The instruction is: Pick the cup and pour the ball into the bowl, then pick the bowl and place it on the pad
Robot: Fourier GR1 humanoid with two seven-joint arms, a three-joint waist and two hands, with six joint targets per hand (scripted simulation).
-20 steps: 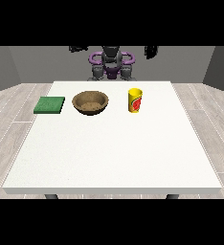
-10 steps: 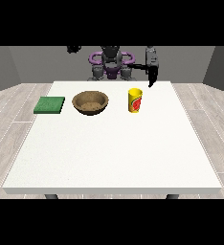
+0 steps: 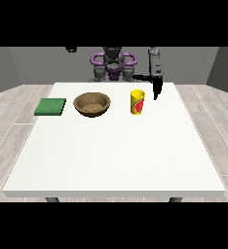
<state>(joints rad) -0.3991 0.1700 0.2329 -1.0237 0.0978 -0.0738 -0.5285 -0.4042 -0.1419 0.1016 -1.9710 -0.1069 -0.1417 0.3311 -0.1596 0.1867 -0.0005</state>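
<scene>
Right of centre, the yellow cup (image 3: 137, 102) stands upright on the white table (image 3: 116, 155), the brown bowl (image 3: 92, 104) beside it and the green pad (image 3: 50, 106) further left. The hand at the view's right (image 3: 156, 88) hangs fingers-down, straight and empty, just beside the cup without touching it. Of the other hand (image 3: 71, 49), at the top left, I cannot tell the fingers' state.

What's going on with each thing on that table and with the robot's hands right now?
cup: upright on the table, not held.
bowl: upright on the table, untouched.
pad: flat on the table, nothing on it.
hand at the view's right: pointing down beside the cup, apart from it.
hand at the view's left: raised, barely visible.
</scene>
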